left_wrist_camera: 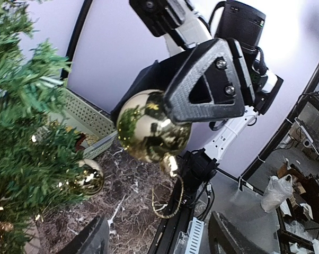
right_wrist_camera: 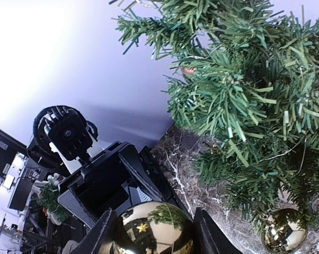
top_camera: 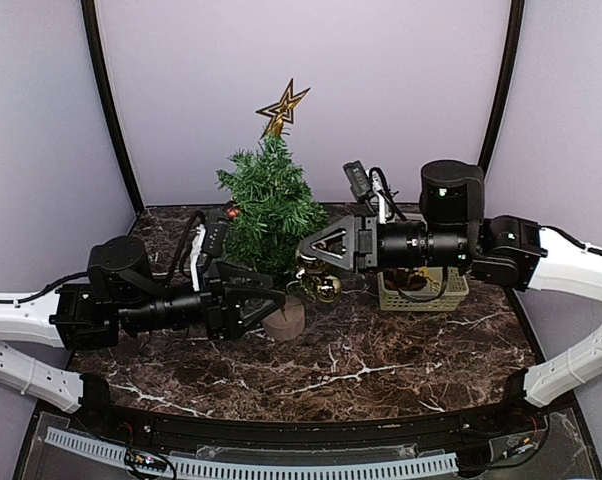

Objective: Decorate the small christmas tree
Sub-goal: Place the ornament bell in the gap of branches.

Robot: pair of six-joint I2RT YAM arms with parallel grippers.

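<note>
1. Jaws of the left gripper [top_camera: 277,298] stand wide with nothing between them. The gripper sits high above the table, at 8 o'clock of the stump base [top_camera: 284,322].
2. The small christmas tree [top_camera: 271,200] stands upright on the marble table [top_camera: 401,370], left of centre. Judged light and top-heavy, it is likely to tip or slide under a sideways push. The needles are soft and springy and give no firm hold. The stiff parts are the trunk and the base, so steadying is best done there.
3. One hung bauble [left_wrist_camera: 88,177] sits on a low branch at 4 o'clock of the trunk.
4. The right gripper [right_wrist_camera: 151,225] is closed across a gold bauble [left_wrist_camera: 151,132], at 3 o'clock of the lower branches and close to them. The shell looks glossy, so it is probably slick and thin. A light squeeze is advised.
5. The cord loop [left_wrist_camera: 173,203] dangles free below the bauble. This is the part to feed over a branch tip.
6. A mesh basket [top_camera: 421,292] stands at 3 o'clock, beyond the right gripper.
7. A gold star [top_camera: 284,105] tops the tree at 12 o'clock.
</note>
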